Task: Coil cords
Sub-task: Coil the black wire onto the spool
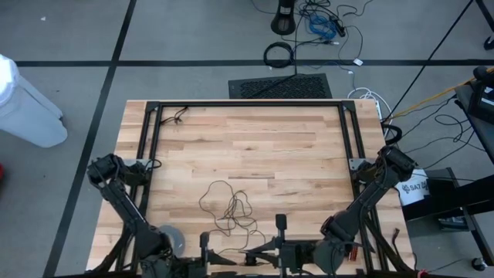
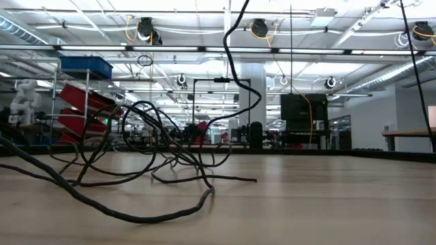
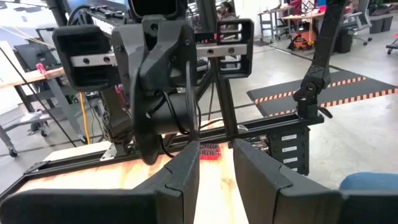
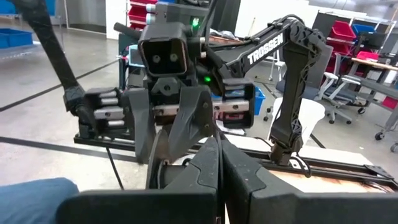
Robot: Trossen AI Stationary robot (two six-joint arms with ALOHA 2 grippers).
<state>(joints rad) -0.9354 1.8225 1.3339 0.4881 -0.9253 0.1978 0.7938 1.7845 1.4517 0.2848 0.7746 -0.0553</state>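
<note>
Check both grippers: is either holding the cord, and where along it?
Cannot tell for sure. The right gripper has its jaws shut, seemingly pinching the thin wire near its black disc. The left gripper has its jaws apart, with nothing visibly between them.

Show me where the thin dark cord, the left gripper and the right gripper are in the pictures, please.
thin dark cord (image 1: 228, 205): high view, on the tangled loops lying on the wooden table.
left gripper (image 3: 216, 171): left wrist view, in the gap between its two parted fingertips.
right gripper (image 4: 221, 155): right wrist view, on the seam where its shut fingertips meet.
</note>
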